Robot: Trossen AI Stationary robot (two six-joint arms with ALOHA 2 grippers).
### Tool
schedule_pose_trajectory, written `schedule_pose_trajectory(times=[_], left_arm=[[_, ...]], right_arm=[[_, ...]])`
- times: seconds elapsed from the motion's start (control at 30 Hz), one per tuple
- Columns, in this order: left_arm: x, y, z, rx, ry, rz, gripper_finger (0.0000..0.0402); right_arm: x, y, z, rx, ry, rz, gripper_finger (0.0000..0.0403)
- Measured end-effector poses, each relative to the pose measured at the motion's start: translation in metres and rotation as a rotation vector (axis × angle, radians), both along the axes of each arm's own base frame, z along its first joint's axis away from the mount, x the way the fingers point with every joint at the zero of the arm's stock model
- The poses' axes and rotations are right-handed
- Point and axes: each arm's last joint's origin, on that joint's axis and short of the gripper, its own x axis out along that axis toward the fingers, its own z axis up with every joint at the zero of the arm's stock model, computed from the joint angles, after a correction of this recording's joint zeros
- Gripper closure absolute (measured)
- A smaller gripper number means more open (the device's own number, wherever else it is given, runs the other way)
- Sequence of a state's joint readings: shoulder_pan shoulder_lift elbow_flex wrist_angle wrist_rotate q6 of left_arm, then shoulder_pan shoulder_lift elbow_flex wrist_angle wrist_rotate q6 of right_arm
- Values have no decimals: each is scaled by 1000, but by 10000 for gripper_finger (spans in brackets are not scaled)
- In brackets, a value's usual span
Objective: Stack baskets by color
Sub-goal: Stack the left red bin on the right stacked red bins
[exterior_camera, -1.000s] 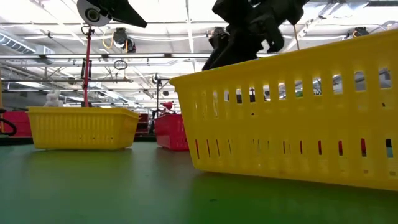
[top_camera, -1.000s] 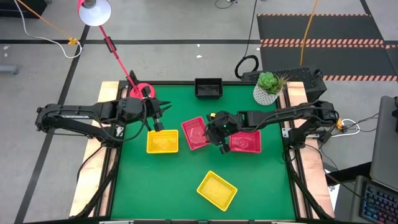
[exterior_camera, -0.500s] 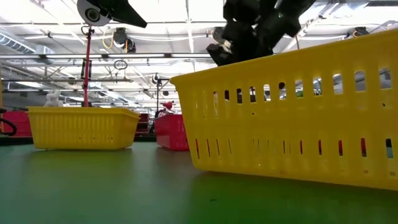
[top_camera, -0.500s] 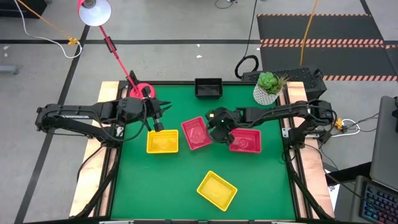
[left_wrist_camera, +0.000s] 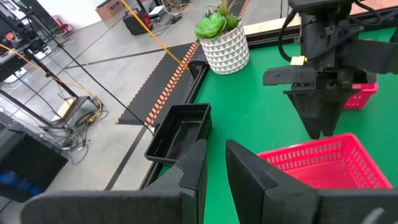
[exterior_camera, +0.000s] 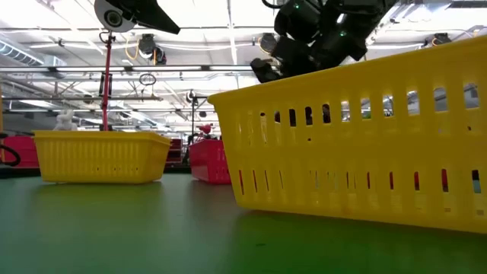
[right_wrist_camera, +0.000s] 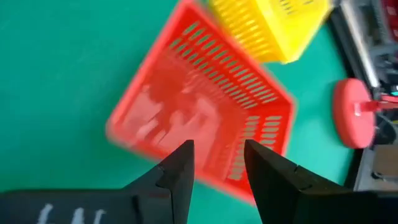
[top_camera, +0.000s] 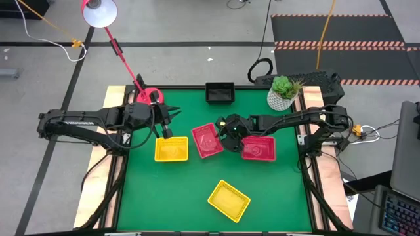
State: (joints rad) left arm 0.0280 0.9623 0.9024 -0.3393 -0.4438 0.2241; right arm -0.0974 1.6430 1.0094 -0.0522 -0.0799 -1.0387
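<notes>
L arm reaches in from the desk's (top_camera: 275, 196) left edge. Left tool (top_camera: 165, 131) hangs high above the far rim of a yellow basket (top_camera: 171, 149); wrist view shows its fingers (left_wrist_camera: 194, 169) nearly together w/ only a thin gap, nothing between them.

Next over, near desk centre: red-pink basket (top_camera: 207, 140), sitting skewed, empty. Right tool (top_camera: 228, 140) sits over the gap at that basket's right edge, btwn it and the second red-pink basket (top_camera: 258, 148), which lies just to the right. R wrist view looks at a slant into the skewed red-pink one, fingers (right_wrist_camera: 180, 169) spread apart, empty, poised over its near rim; can't tell if they touch it.

Second yellow basket (top_camera: 229, 199) lies alone toward the near edge, turned at an angle, well apart from the others; it fills the low view's right side.

Far edge, middle: black basket (top_camera: 220, 92), apart from the rest. Right of it, far right corner: white plant pot (top_camera: 281, 98) w/ green succulent. Red desk lamp (top_camera: 149, 94) has its base at the far left corner, behind L arm.
</notes>
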Motion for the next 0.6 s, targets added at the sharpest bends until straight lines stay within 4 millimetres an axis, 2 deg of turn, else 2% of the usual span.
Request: schedule_pose_trajectory(times=[0.1, 0.2, 0.4, 0.47, 0.6], left_arm=[[0, 0, 0, 0, 0, -1, 341], [0, 0, 0, 2, 1, -2, 341], [0, 0, 0, 2, 2, -3, 341], [0, 0, 0, 2, 1, -3, 341], [0, 0, 0, 0, 0, -2, 341]], right_arm=[[4, 5, 2, 76, -12, -59, 268], [12, 14, 16, 152, -64, -100, 268], [23, 33, 38, 384, -12, -261, 268], [26, 36, 38, 426, 24, -301, 268], [32, 38, 23, 432, 84, -318, 264]])
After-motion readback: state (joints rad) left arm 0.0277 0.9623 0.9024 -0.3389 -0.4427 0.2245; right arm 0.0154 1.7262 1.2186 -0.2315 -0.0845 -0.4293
